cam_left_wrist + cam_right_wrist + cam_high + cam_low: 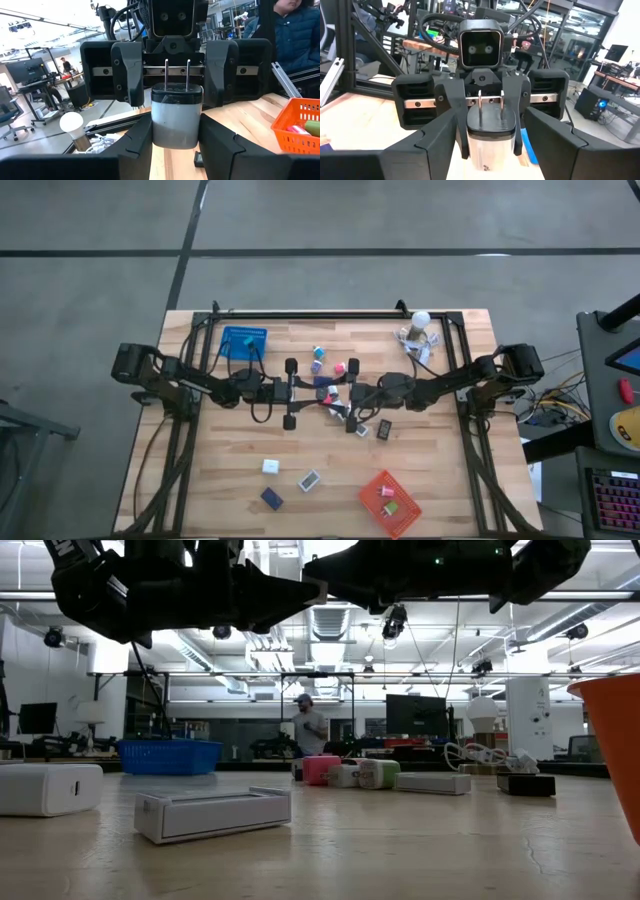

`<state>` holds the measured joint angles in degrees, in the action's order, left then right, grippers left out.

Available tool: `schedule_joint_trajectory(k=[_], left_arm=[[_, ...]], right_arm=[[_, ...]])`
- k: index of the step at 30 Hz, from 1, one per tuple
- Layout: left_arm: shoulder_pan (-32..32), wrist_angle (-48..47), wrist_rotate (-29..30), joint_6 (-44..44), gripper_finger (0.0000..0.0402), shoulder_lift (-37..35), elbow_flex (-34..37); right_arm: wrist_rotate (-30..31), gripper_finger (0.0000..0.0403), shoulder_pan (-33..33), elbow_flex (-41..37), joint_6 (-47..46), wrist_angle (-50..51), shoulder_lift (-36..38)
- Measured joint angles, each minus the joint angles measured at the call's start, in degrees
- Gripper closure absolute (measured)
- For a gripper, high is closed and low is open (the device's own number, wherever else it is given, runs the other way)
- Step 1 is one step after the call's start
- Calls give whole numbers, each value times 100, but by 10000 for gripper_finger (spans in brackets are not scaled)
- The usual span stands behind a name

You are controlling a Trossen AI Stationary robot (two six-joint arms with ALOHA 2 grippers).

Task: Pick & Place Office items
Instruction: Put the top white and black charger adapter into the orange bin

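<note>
The plug adapter (pixel 176 117), a pale block with a dark cap and two metal prongs, hangs in the air over the middle of the table (pixel 200 480). It is clamped between the narrow-set fingers of the left gripper (pixel 176 129). The right gripper (pixel 491 122) faces it head-on with its fingers spread wider than the adapter, one on each side and not touching it as far as the wrist views show. This looks like a hand-over from left arm to right that is not yet made.

The task seems to be in its early part. The orange basket (pixel 375 492) at 5 o'clock holds a pink piece (pixel 387 491) and a green piece (pixel 391 507). The blue basket (pixel 232 335) at 11 o'clock holds one teal piece (pixel 247 340).

Most items are still loose:
- A small cluster (pixel 330 365) of teal, pink and red blocks lies just past centre toward 12 o'clock, partly under the two grippers.
- A dark box (pixel 385 429) and a white one (pixel 362 430) lie just toward 5 o'clock of centre.
- A white block (pixel 270 466), a flat pale box (pixel 309 480) and a dark blue box (pixel 271 499) lie toward 7 o'clock.

The light bulb on its stand stands at 1 o'clock, well clear. The way from centre to the orange basket looks open, though the dark and white boxes lie close to it.
</note>
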<state>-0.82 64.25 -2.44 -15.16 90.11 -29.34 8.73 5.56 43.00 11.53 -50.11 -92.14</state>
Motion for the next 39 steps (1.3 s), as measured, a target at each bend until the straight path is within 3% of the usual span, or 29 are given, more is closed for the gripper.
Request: schedule_joint_trajectory(k=[13, 22, 28, 39], left_arm=[[0, -101, -8, 6, 277, 2, 19], [-2, -83, -8, -36, 277, 9, 55], [-2, -62, 8, -81, 277, 9, 55], [-4, -46, 9, -114, 277, 9, 55]], right_arm=[[55, 179, 4, 368, 92, -45, -543], [35, 225, 4, 435, 110, 39, -573], [45, 276, 4, 424, 93, 36, -575], [-5, 278, 4, 426, 153, 151, -575]])
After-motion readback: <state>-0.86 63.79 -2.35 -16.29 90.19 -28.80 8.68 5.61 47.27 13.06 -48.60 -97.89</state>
